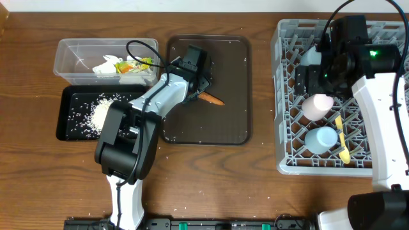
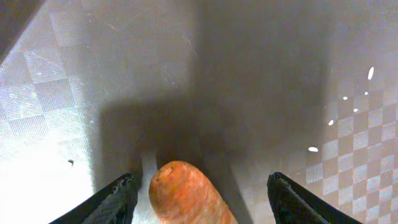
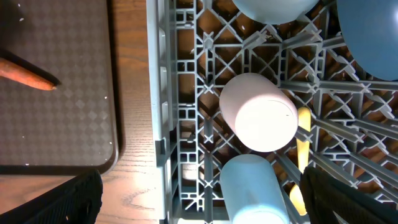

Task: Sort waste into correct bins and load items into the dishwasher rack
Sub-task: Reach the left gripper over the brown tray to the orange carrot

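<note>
Left tool (image 2: pixel 200 198) is spread open, nothing gripped, both fingers low over the dark brown rectangular serving tray (image 1: pixel 236 121) w/ the small orange carrot (image 2: pixel 183 196) btwn them. Carrot sits off-centre, closer to the finger on the left of the wrist view, clear gap on the other side. Its long axis runs fwd, away from the camera and across the closing line, so a squeeze should land on the short width. My call: nudge sideways to centre it first, or it may roll.

Overhead adds what the wrist cam can't: the tapered tip pokes out from under the tool toward the rack side, thick end hidden. Just beyond the tray's left edge sit the shallow black rectangular tray (image 1: pixel 70 128) holding loose white rice grains (image 1: pixel 101 114) and the clear rectangular plastic tub (image 1: pixel 64 64) w/ wrapper and tissue. Carrot probably joins the rice.

Far side: right tool (image 3: pixel 208 202), also parted and empty, hangs over the large grey lattice dishwasher rack (image 1: pixel 284 96), well apart from the carrot. Left arm is plainly nearer.
</note>
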Controlling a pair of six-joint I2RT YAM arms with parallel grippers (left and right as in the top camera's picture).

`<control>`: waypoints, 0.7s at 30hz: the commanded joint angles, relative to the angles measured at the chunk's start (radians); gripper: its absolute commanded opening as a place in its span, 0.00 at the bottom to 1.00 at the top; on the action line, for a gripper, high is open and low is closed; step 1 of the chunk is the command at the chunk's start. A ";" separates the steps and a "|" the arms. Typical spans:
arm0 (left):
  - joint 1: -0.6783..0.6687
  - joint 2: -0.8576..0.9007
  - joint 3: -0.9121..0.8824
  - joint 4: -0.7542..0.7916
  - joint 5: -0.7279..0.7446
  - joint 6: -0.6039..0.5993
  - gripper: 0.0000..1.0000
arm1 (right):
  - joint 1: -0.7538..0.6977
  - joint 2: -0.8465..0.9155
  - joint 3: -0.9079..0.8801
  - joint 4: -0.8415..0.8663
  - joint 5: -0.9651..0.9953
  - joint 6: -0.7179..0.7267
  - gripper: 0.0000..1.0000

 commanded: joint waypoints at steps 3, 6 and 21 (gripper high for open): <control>-0.001 0.028 0.017 -0.025 0.092 0.018 0.71 | -0.003 -0.021 0.005 -0.001 0.003 0.018 0.99; -0.005 0.028 0.019 -0.048 0.116 0.018 0.71 | -0.003 -0.021 0.005 -0.001 0.003 0.018 0.99; -0.032 0.059 0.024 -0.177 0.097 0.064 0.44 | -0.003 -0.021 0.005 -0.019 0.002 0.018 0.99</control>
